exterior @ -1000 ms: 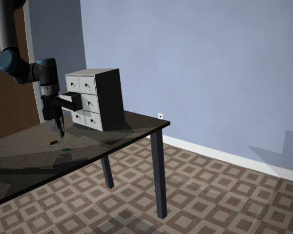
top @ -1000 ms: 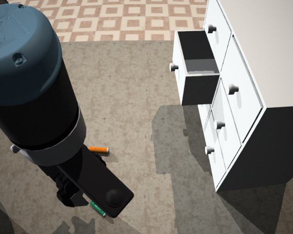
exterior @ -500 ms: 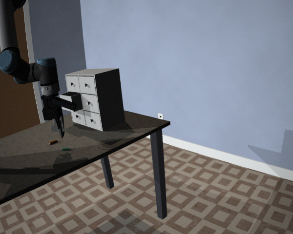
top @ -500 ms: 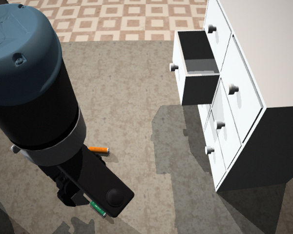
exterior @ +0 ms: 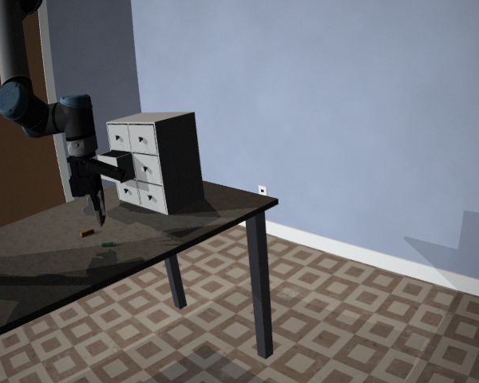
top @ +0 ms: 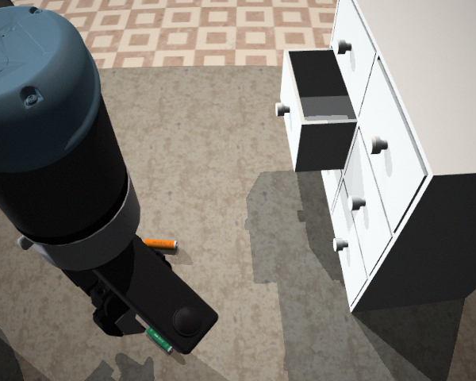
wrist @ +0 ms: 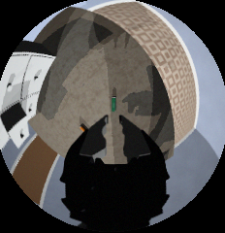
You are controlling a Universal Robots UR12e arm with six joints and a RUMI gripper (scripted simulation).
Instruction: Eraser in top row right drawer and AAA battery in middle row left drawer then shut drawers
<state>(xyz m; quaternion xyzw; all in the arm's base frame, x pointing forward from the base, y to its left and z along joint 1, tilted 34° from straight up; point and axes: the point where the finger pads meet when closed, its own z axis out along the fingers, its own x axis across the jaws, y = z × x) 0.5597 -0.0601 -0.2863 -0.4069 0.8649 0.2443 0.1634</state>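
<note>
- One drawer, the middle-left, stood out, presumably to receive the AAA.
- The gripper hung empty, fingers slightly parted, likely to suit the slim green battery, probably the AAA, lying on the table.
- The orange battery lay aside; no eraser showed.

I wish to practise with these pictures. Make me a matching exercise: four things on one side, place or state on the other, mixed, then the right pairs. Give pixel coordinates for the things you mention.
1. gripper (top: 142,328) (exterior: 101,224) (wrist: 113,116)
2. green battery (top: 159,340) (exterior: 108,244) (wrist: 113,104)
3. orange battery (top: 160,244) (exterior: 87,232) (wrist: 82,128)
4. pulled-out drawer (top: 320,148) (exterior: 126,161) (wrist: 13,116)

A. middle row, left
B. wrist view: ahead of the fingertips
C. fingers apart, holding nothing
D. wrist view: beside the left finger

Pairs: 1-C, 2-B, 3-D, 4-A
</note>
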